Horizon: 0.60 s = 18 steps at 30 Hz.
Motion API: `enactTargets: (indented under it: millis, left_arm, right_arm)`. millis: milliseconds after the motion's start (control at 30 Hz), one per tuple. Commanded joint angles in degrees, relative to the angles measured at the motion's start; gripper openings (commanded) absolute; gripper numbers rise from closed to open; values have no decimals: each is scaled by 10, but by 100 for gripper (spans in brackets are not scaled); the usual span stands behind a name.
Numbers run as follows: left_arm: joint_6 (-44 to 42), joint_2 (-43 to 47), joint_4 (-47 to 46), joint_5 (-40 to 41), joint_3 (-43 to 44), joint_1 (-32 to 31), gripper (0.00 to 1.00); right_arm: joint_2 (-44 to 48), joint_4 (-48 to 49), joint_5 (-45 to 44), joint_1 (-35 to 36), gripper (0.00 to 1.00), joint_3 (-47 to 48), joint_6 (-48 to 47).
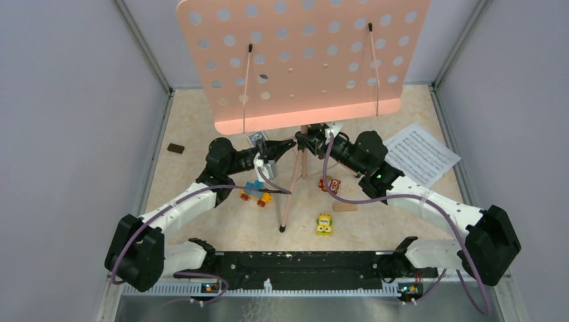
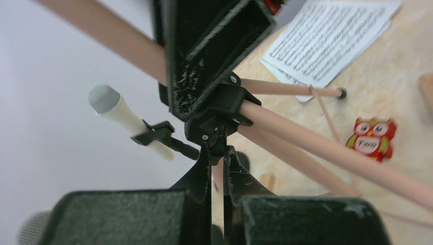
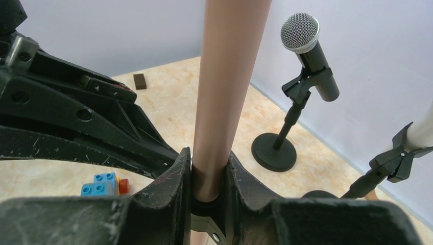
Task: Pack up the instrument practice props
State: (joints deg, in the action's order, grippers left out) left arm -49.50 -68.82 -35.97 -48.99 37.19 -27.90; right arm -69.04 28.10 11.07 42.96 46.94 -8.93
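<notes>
From above, the pink music stand (image 1: 302,60) stands on the counter (image 1: 194,121). At your left wrist, the left hand (image 2: 218,153) pinches its black hub (image 2: 227,102). At your right wrist, the right hand (image 3: 208,158) clamps the pole (image 3: 230,76). You're likely folding it; next, loosen the hub, keeping the pole upright.

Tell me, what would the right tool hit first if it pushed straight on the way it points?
The right tool is clamped on the pink pole, so it would press into that at once. The dark microphone stands farther back, off to the right.
</notes>
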Motion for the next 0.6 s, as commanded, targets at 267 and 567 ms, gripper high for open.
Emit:
enactTargets:
  millis: [267,567]
  left_arm:
    - [618,-16,-60,237,4,-11,0]
    - [977,-47,85,369,50,-8,0]
  right_arm:
    - [13,-21,24,7,0,3,-69]
    - [12,-34,23,7,0,8,-73]
